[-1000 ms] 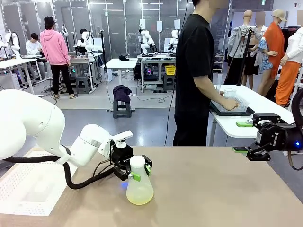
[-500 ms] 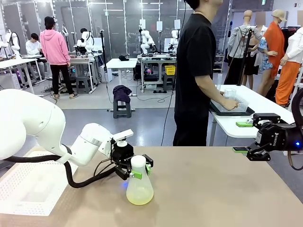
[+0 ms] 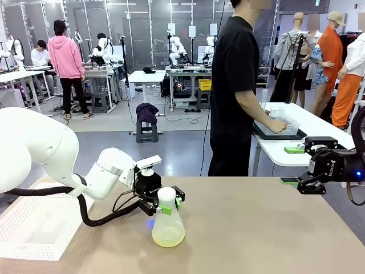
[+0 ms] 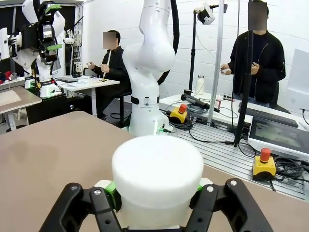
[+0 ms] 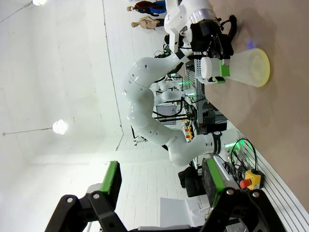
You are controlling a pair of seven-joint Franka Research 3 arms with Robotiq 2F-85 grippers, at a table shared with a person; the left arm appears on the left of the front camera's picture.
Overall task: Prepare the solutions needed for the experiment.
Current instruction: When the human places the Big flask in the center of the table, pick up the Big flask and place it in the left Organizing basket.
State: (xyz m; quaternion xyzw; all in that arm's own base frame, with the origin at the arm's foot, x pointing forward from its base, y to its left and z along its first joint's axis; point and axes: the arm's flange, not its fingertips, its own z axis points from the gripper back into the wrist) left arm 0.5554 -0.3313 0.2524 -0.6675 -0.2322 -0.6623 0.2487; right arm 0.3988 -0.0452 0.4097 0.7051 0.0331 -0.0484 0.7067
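Note:
A frosted conical flask with a white top holds the solutions, a shallow pale yellow layer at its bottom. My left gripper is shut on the flask's neck, green pads on either side. The flask is upright with its base at the tabletop; whether it touches I cannot tell. The left wrist view has the flask's white top between the black fingers. My right gripper hovers open and holding nothing over the table's right edge. In the right wrist view its fingers stand wide apart, the flask far off.
A white perforated basket lies at the table's left front. A person in black stands beyond the far edge, turned toward a white side table with a black tray of clear containers.

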